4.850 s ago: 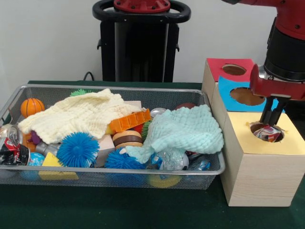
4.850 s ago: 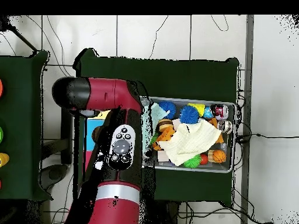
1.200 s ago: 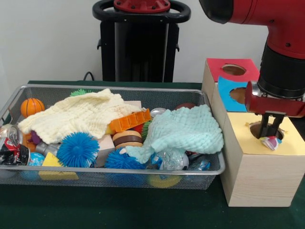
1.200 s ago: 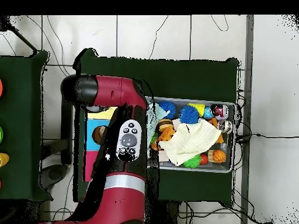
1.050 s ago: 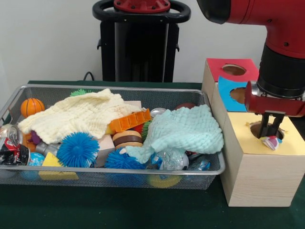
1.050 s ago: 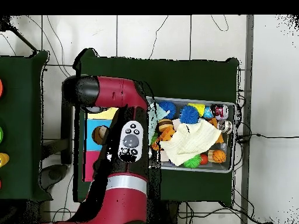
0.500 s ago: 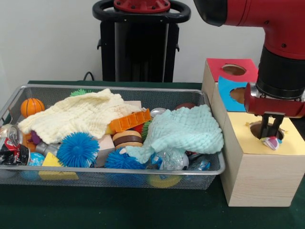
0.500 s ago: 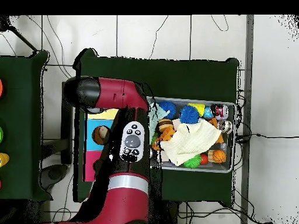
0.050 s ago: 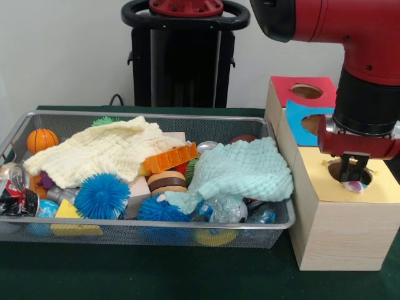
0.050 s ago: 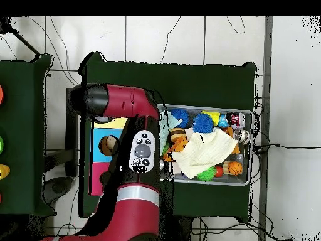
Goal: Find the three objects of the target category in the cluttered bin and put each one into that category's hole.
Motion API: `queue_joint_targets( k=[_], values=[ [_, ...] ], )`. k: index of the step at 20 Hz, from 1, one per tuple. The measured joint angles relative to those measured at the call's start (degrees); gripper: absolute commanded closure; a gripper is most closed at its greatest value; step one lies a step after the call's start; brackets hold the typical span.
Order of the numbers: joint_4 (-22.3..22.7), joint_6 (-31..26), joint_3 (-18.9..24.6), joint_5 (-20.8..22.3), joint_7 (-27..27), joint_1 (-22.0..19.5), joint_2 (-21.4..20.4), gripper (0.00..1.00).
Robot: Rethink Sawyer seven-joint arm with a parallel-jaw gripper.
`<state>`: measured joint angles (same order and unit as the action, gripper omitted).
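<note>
My gripper (image 9: 354, 177) hangs over the yellow-topped box (image 9: 381, 187), its tips down in the round hole (image 9: 340, 167). The fingers stand slightly apart, open, holding nothing. A crumpled colourful wrapper (image 9: 355, 185) lies at the hole's front rim, just below the fingertips and partly sunk in. In the wire bin (image 9: 144, 232), a crushed can (image 9: 15, 192) lies at the left end and crumpled clear plastic (image 9: 222, 209) sits at the front right. In the overhead view the red arm (image 10: 138, 150) covers the gripper and the hole.
Blue-topped (image 9: 299, 115) and red-topped (image 9: 294, 87) boxes with holes stand behind the yellow one. The bin also holds a yellow cloth (image 9: 103, 153), a mint cloth (image 9: 240, 169), blue spiky balls (image 9: 101, 195), an orange ball (image 9: 41, 139) and blocks.
The wrapper sank lower. The arm shifted slightly left and the gripper came down a little.
</note>
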<state>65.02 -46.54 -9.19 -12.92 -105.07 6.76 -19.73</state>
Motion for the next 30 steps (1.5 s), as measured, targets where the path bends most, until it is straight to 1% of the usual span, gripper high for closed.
queue_joint_targets(
  k=[10, 16, 23, 30],
  values=[
    [-2.78, 0.00, -0.31, 0.01, 0.00, 0.37, 3.19, 1.00],
    [-3.68, 0.00, -0.32, 0.05, 0.00, 0.36, 4.62, 1.00],
    [-4.20, 0.01, -0.31, 0.00, 0.00, -0.05, 5.57, 1.00],
    [-4.29, -0.02, -0.31, 0.02, 0.00, -0.04, 5.61, 1.00]
  ],
)
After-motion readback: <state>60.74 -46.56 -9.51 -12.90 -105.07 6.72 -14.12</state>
